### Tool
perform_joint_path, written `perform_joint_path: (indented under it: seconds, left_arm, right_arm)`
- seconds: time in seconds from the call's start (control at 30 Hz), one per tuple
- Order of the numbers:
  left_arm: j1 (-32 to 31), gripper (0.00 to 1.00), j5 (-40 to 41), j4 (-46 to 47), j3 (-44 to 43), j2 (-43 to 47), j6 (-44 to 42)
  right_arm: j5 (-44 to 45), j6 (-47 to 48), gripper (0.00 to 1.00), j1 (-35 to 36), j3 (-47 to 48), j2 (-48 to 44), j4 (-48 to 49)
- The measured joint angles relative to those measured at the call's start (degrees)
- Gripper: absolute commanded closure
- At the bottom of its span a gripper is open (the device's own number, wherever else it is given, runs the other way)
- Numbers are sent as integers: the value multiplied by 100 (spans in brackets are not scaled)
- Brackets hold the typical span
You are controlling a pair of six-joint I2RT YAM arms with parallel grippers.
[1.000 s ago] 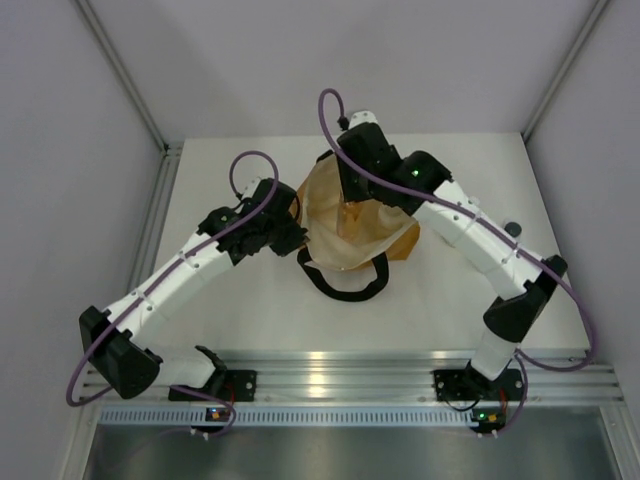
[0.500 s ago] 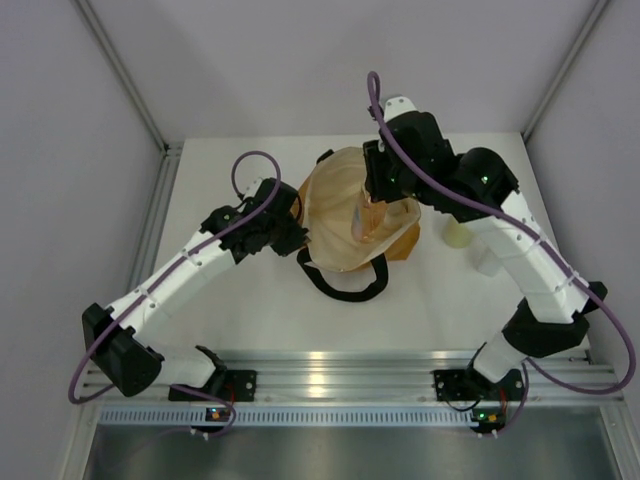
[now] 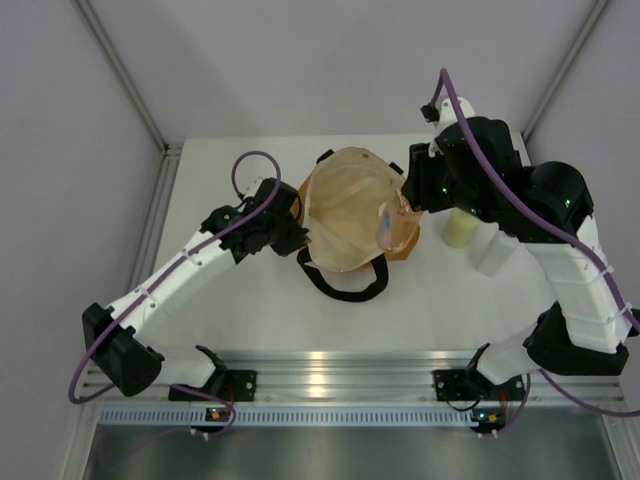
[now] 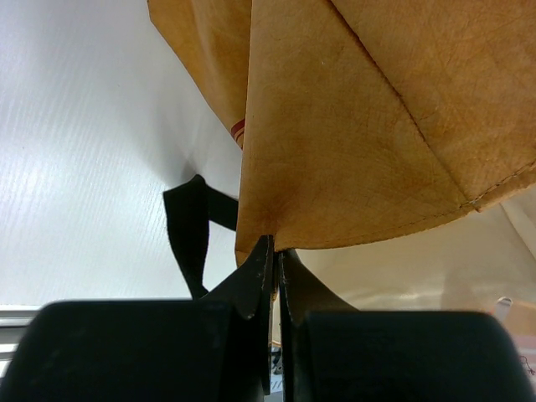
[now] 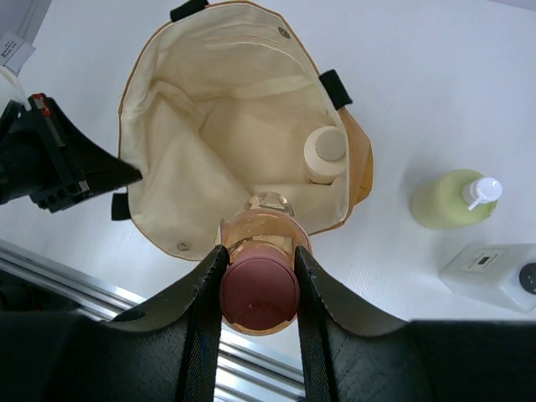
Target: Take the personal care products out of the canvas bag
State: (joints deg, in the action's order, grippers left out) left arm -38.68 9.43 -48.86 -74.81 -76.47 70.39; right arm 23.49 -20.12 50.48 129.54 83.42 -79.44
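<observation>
While left tool [image 4: 273,254] pinches bag [image 4: 360,142] | right tool [image 5: 258,261] clamps orange bottle [image 5: 260,293] | 1 jar [image 5: 325,156] inside

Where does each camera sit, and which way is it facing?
Top external: above, behind the bases, looking down on the table; left arm and right arm show.
Left wrist: on the left arm, facing the canvas bag; left gripper pinches its edge.
Right wrist: above the bag, looking down into it; right gripper clamps the orange bottle.
All three show the bag.
</observation>
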Motion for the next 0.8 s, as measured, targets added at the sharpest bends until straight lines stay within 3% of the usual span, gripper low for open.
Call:
perform_joint_path:
  seconds: [0.4,0.67,0.8]
  left_arm:
    - [0,100,-4,0,0,0,0]
    - [0,100,-20,0,0,0,0]
    - [0,100,-20,0,0,0,0]
  right_arm:
    - [627,-66,100,-125,-101,-612,-317]
    - [1231,-50,100,-634,-1432,-1285,-210]
    - [1305,-37,100,-1150,-2608,-1816,275]
